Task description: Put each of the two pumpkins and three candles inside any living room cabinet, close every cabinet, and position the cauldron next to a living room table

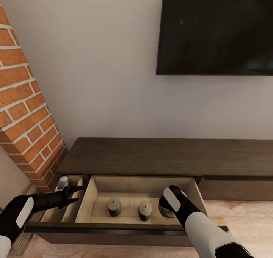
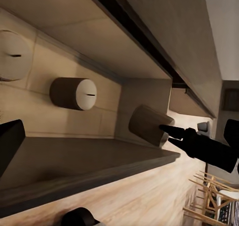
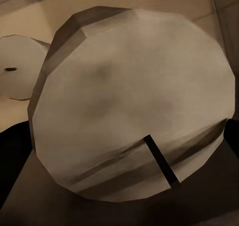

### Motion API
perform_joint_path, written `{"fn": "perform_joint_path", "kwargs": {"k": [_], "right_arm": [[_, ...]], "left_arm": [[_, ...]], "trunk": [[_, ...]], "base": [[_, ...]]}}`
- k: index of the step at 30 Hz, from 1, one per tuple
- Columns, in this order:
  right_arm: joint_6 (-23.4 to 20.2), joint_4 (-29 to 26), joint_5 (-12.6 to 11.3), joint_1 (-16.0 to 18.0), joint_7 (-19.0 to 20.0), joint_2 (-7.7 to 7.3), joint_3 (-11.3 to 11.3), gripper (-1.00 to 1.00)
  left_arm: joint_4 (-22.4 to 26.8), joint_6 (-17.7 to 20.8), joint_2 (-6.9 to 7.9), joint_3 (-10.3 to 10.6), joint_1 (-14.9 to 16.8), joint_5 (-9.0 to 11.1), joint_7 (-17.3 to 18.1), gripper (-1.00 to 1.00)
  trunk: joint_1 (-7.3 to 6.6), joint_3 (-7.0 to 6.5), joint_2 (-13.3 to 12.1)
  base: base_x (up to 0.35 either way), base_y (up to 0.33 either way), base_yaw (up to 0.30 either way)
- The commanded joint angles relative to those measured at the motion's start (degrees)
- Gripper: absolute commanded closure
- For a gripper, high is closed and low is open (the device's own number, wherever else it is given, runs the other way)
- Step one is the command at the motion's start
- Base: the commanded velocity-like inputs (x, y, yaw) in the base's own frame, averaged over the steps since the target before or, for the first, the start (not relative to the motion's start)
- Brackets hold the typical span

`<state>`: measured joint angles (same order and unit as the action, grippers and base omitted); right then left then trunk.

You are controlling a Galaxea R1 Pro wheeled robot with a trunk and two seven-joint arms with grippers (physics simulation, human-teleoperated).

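The dark-brown cabinet [image 1: 151, 155] has a wide drawer [image 1: 125, 227] pulled out, pale beige inside. Two squat olive-grey candles [image 1: 114, 206] [image 1: 145, 210] stand upright on the drawer floor. A third candle [image 2: 146, 124] leans at the drawer's right end, and my right gripper [image 1: 167, 208] reaches down onto it, shut on it. In the right wrist view this candle [image 3: 134, 106] is very close, top and wick facing the camera. My left gripper [image 1: 75, 195] hovers open over the drawer's left end, holding nothing. The pumpkins, the cauldron and the table are out of view.
A brick fireplace [image 1: 26, 110] rises at the left, close to my left arm. A dark TV [image 1: 216, 28] hangs on the wall above the cabinet. Light plank floor [image 1: 242, 220] lies to the right of the open drawer. Wooden chairs [image 2: 214, 196] stand farther off.
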<state>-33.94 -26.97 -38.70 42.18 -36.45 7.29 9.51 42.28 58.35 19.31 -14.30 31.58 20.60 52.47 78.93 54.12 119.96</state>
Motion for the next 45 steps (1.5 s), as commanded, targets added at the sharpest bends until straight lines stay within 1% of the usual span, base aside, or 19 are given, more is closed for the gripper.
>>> {"fn": "perform_joint_path", "kwargs": {"k": [1,5,14,20,26,39,45], "right_arm": [[0.02,-0.01,0.03,0.01,0.02,0.0,0.0,1.0],[0.01,-0.01,0.03,0.01,0.01,0.01,-0.08,1.0],[0.02,0.08,0.11,0.01,-0.02,0.08,-0.1,1.0],[0.02,0.08,0.15,0.01,-0.02,0.15,-0.03,1.0],[0.0,0.23,0.12,0.01,-0.02,0.11,-0.02,1.0],[-0.07,0.44,0.12,0.08,-0.02,0.09,-0.08,1.0],[-0.07,0.43,0.12,0.06,-0.02,0.1,-0.1,1.0]], "left_arm": [[0.0,0.01,0.01,-0.01,-0.01,0.04,0.0,-1.0],[0.0,0.01,0.03,-0.01,-0.02,0.05,0.0,-1.0],[0.0,0.09,0.08,-0.06,-0.02,0.12,0.0,-1.0],[0.0,0.15,0.03,-0.03,-0.01,-0.17,0.0,-1.0],[0.0,0.13,0.11,-0.09,0.01,0.16,0.0,-1.0],[0.0,0.18,0.12,-0.11,-0.01,0.23,0.0,-1.0],[0.0,0.19,0.12,-0.11,-0.02,0.23,0.03,-1.0]], "trunk": [[0.22,0.18,0.42],[1.1,0.9,2.02],[1.1,0.9,2.02],[1.1,0.9,2.02],[1.1,0.9,2.02],[3.96,3.24,7.23],[3.96,3.24,7.23]], "base": [[0.0,0.0,0.0],[0.0,0.0,0.0],[0.001,-0.001,0.0],[0.147,-0.088,0.0],[0.032,-0.02,0.0],[0.001,-0.001,0.0],[0.0,0.0,0.0]]}}
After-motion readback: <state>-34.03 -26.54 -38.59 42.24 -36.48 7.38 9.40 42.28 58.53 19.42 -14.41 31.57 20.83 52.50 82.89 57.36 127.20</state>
